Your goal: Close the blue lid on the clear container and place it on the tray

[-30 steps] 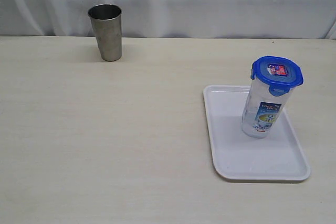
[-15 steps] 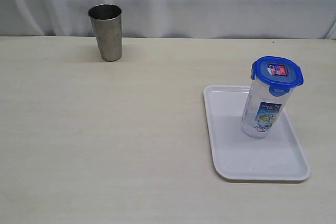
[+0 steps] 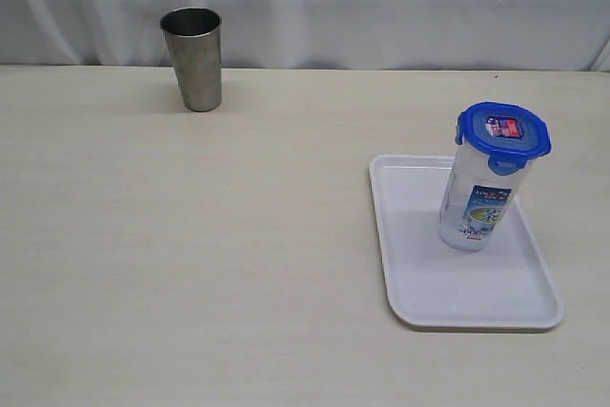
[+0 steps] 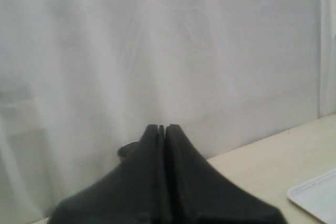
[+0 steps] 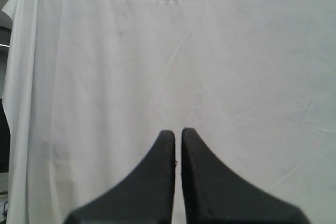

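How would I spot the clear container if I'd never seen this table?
On the table, find the white tray at the right of the exterior view. The clear container stands on it, tall and see-through with a printed label. Its blue lid sets it apart from the open steel cup.

The clear container (image 3: pixel 477 202) stands upright on the tray (image 3: pixel 457 293), the blue lid (image 3: pixel 503 132) seated on its rim; a steel cup (image 3: pixel 193 58) stands well apart from the tray

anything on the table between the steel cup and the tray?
Nothing. In the exterior view only bare tabletop runs from the steel cup to the tray.
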Action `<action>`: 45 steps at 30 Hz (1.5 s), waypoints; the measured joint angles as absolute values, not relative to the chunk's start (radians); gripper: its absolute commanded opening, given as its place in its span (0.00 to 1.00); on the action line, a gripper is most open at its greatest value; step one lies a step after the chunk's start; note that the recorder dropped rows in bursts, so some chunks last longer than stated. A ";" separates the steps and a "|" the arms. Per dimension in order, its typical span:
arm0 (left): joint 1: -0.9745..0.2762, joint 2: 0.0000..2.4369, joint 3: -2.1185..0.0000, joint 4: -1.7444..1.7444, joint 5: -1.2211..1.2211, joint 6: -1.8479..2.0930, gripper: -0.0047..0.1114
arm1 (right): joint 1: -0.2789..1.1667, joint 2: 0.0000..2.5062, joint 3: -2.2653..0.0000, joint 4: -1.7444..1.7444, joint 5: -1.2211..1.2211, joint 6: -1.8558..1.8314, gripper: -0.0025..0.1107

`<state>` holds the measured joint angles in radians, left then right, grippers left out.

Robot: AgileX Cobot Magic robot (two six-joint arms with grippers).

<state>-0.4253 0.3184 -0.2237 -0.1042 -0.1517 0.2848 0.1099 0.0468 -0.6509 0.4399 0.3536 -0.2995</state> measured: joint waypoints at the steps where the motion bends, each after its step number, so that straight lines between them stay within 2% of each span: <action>1: -0.397 0.294 -0.204 -0.106 -0.152 0.277 0.04 | 0.110 0.047 -0.651 0.440 0.354 -0.299 0.06; 9: -0.137 0.033 -0.031 -0.106 -0.159 0.158 0.04 | 0.110 0.047 -0.651 0.440 0.354 -0.299 0.06; 15: -0.026 0.004 -0.004 -0.099 -0.119 0.135 0.04 | 0.110 0.047 -0.651 0.440 0.354 -0.299 0.06; 24: -0.013 0.003 -0.004 -0.031 0.044 0.133 0.04 | 0.110 0.047 -0.651 0.440 0.350 -0.299 0.06; 31: -0.013 0.003 -0.002 0.000 0.290 0.133 0.04 | 0.110 0.047 -0.651 0.440 0.350 -0.299 0.06; 45: -0.013 0.003 -0.002 0.000 0.313 0.132 0.04 | 0.110 0.047 -0.651 0.440 0.350 -0.299 0.06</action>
